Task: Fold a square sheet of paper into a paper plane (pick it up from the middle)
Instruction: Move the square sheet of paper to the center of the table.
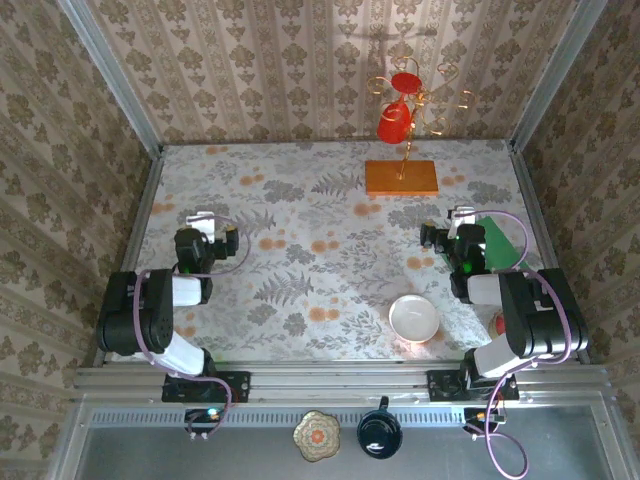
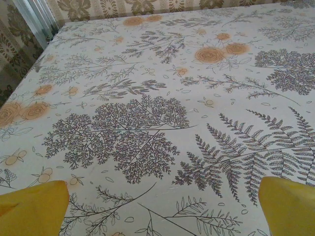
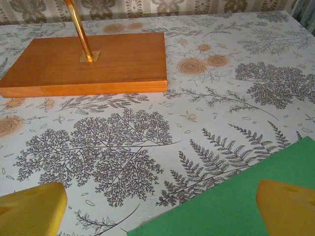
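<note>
Floral tabletop (image 1: 300,230) — green sheet (image 3: 231,201) part-hidden under R gripper (image 1: 462,222).

Table (image 1: 300,230) — bare cloth in the middle, wide open between the two arms. Ahead of the left gripper (image 2: 157,211), fingers spread, flat cloth runs clear to the back wall. Ahead of the right gripper (image 3: 157,209), also spread, the orange wooden slab (image 3: 88,61) and its gold post (image 3: 78,24) block the far left. The square sheet of paper (image 3: 236,201) lies flat under its right finger. White bowl (image 1: 413,319) — low obstacle near the right arm's base.
</note>
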`<state>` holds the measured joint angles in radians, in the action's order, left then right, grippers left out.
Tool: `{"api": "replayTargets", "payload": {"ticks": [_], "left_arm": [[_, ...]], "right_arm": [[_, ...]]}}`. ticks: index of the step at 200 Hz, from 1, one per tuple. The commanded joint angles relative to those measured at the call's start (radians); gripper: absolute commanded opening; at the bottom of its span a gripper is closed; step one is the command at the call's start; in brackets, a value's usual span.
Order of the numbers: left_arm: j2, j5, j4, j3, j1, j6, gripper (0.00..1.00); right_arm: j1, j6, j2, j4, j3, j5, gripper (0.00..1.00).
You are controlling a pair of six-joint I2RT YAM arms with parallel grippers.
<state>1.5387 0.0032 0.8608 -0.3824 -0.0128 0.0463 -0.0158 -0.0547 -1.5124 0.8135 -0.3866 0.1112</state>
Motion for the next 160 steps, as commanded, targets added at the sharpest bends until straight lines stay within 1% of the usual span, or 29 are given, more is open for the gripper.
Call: {"api": "replayTargets", "payload": {"ticks": [1,160], "left_arm": [[0.01,-0.002,0.02,-0.021,-0.003,0.015,1.0],[0.01,0.004,0.016,-0.023,0.002,0.011,1.0]], "right_arm": [[-0.006,0.013,-0.015,0.036,-0.021,-0.002,1.0],[-0.006,0.012,-0.017,0.03,-0.024,-0.004,1.0]]}}
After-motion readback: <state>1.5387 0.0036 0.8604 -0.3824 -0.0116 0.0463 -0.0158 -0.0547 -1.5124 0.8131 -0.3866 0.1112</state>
